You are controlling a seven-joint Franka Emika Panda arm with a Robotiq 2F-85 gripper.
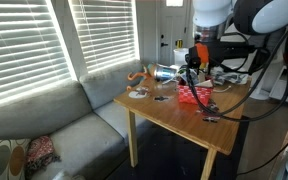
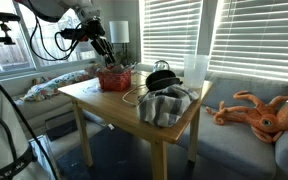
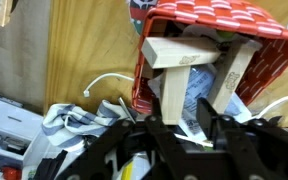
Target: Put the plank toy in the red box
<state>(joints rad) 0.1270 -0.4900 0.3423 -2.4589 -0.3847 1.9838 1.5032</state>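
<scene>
My claw (image 3: 180, 123), opening around the plank toy (image 3: 178, 92), has its far end at the mouth of the red box (image 3: 219, 15), beside other pale blocks (image 3: 234, 70) inside; best, I judge, to open fully, then rise straight, clear of the rim.

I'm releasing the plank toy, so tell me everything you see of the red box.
The red box is small, low and rectangular, bright red with a pale speckled pattern; its material is unclear. It stands on the wooden table, its opening toward the wrist camera, with pale wooden blocks inside. The plank toy, between the gripper's opening fingers, reaches into its mouth.
</scene>
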